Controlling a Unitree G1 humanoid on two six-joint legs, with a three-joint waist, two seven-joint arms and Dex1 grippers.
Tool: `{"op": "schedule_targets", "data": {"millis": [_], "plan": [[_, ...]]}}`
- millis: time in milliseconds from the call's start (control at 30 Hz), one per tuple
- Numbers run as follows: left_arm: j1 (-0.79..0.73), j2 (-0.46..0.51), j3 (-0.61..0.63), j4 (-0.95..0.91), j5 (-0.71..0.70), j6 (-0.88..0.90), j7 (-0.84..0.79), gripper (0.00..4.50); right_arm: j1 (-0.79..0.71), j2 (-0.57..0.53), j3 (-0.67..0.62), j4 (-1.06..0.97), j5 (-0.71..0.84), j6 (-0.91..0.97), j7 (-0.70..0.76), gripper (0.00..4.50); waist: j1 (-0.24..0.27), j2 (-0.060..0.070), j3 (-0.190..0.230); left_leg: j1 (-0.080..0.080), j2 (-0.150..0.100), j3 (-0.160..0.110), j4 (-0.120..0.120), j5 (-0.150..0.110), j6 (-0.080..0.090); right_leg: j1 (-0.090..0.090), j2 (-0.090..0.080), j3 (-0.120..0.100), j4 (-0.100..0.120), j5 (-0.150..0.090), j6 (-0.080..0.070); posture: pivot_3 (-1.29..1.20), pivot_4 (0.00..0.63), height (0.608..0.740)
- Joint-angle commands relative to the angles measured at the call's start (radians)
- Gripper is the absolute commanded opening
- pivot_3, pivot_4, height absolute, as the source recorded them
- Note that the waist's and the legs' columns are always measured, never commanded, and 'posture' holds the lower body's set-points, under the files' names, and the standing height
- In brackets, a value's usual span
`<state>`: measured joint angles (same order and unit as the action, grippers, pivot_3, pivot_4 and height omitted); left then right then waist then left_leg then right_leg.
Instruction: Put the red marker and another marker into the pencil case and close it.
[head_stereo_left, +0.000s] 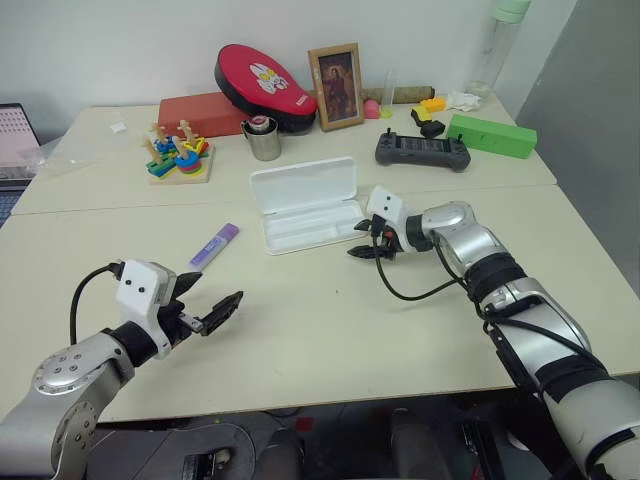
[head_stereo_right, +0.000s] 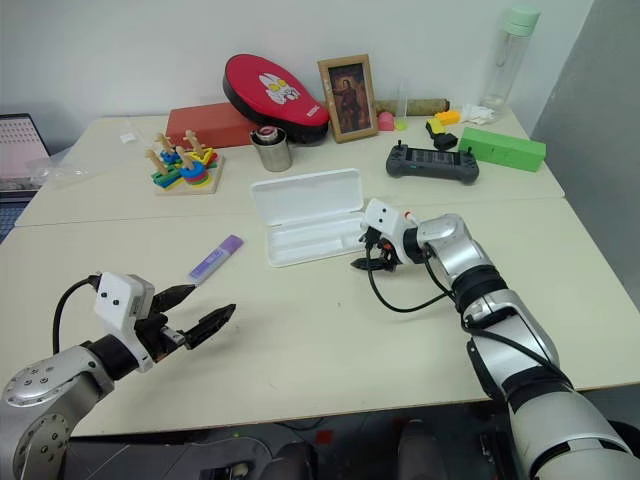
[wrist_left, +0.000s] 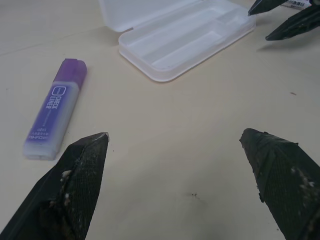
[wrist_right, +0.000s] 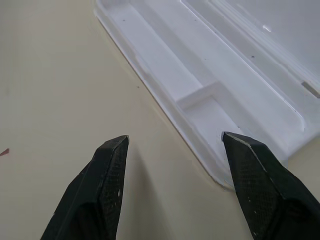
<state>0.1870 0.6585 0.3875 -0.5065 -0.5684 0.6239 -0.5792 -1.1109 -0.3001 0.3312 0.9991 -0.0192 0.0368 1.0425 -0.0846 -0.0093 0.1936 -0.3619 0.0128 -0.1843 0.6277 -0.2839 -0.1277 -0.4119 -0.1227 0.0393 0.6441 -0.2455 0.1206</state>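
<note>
One purple marker (head_stereo_left: 214, 246), one open pencil case (head_stereo_left: 306, 205).

One white pencil case (head_stereo_left: 306, 206), lid open, lies on the worktop (head_stereo_left: 300, 320) just past the right gripper (head_stereo_left: 368, 240), whose two black fingers (wrist_right: 102, 190) stand apart. One purple marker (head_stereo_left: 214, 246) lies beyond the left gripper (head_stereo_left: 208, 304), also with two parted fingers (wrist_left: 75, 185). Farther from both pairs of fingers: one green box (head_stereo_left: 492, 134), one black handheld controller (head_stereo_left: 422, 150), one framed picture (head_stereo_left: 336, 86), one metal cup (head_stereo_left: 264, 138), one red oval case (head_stereo_left: 264, 84), one flat red box (head_stereo_left: 200, 114), one wooden stacking toy (head_stereo_left: 178, 156) and one clear bottle (head_stereo_right: 508, 52).
</note>
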Motion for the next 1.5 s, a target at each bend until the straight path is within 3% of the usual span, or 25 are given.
{"op": "schedule_targets", "data": {"millis": [33,367,400,467,800,1500], "plan": [[0.002,-0.004,0.018,-0.035,0.002,-0.025,0.003,4.5,-0.036,0.024,-0.02,0.049,-0.026,-0.028,-0.007,3.09,0.0,0.0,0.0,0.0,0.0,0.0,0.0,0.0,0.0,0.0,0.0,0.0,0.0,0.0,0.0,0.0,0.15,0.74],[0.003,-0.011,0.019,-0.033,0.008,-0.029,0.014,4.5,-0.079,0.075,-0.012,0.154,-0.106,-0.037,-0.016,3.09,-0.003,0.0,0.0,0.001,0.0,0.0,0.0,0.0,0.0,0.0,0.0,0.0,0.001,0.0,0.0,0.0,0.15,0.74],[0.003,-0.013,0.019,-0.031,0.01,-0.03,0.017,4.5,-0.083,0.079,-0.007,0.16,-0.117,-0.04,-0.013,2.74,-0.004,0.0,0.0,0.001,0.0,0.0,0.0,0.0,0.0,0.0,0.0,0.0,0.001,0.0,0.0,0.0,0.15,0.74],[0.004,-0.016,0.018,-0.031,0.013,-0.033,0.02,4.5,-0.094,0.085,0.007,0.175,-0.141,-0.04,-0.006,2.55,-0.004,0.0,0.0,0.001,0.0,0.0,0.0,0.0,0.0,0.0,0.0,0.001,0.002,0.0,0.0,0.0,0.15,0.74],[0.006,-0.035,0.003,-0.034,0.027,-0.039,0.037,4.5,-0.121,0.107,0.016,0.216,-0.206,-0.056,-0.01,0.02,-0.005,0.0,0.0,0.002,0.0,0.0,0.0,0.0,0.0,0.0,0.0,0.001,0.002,0.0,-0.001,0.0,0.15,0.74],[-0.005,-0.041,-0.003,-0.033,0.027,-0.031,0.058,4.5,-0.12,0.109,-0.001,0.195,-0.241,-0.127,-0.028,0.02,-0.006,0.0,0.0,0.004,0.0,0.0,0.0,0.0,0.001,0.001,0.001,0.001,0.003,0.001,-0.001,0.0,0.15,0.74]]}}
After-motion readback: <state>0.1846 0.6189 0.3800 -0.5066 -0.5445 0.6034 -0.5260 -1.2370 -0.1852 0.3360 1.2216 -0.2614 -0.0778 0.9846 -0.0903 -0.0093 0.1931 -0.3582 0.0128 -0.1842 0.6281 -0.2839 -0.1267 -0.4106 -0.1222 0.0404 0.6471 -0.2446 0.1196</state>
